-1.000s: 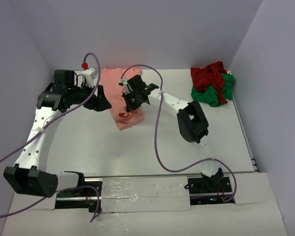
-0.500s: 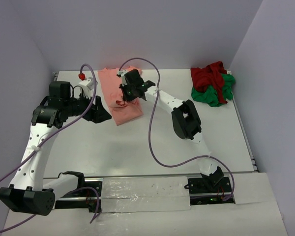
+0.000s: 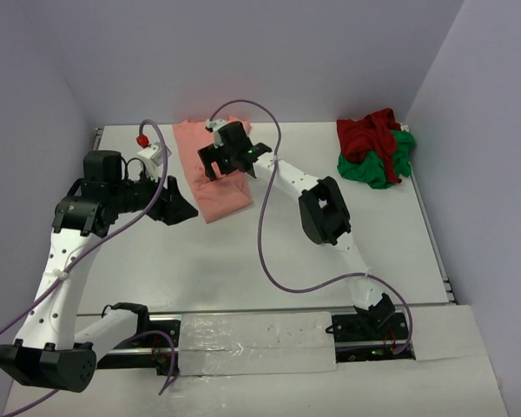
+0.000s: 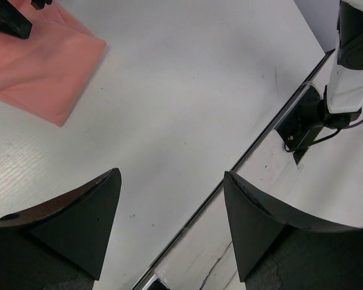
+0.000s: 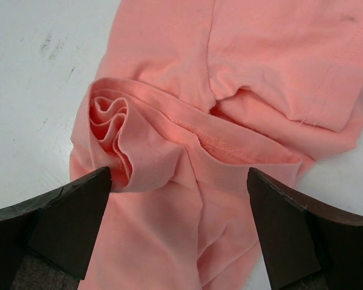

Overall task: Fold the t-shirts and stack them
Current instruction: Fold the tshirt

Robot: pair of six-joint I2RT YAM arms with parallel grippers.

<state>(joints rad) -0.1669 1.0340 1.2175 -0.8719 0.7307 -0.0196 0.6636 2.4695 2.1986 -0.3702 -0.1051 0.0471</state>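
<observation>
Top view, salmon-pink t-shirt [image 3: 221, 195] lay part-folded at counter [image 3: 243, 261] far middle, right claw [image 3: 219, 165] over it, dark red t-shirt [image 3: 369, 135] heaped on bright green t-shirt [image 3: 386, 167] far right, left wrist, left claw [image 4: 172, 223] spread, empty, above bare counter, right wrist, right claw spread wide, gripping nothing, bunched pink folds beneath.

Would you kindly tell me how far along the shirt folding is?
Done: salmon-pink t-shirt folded narrow. In hand: open right end effector over its bunched edge; left end effector open, empty. To do: dark red t-shirt and green t-shirt, heaped unfolded.
</observation>
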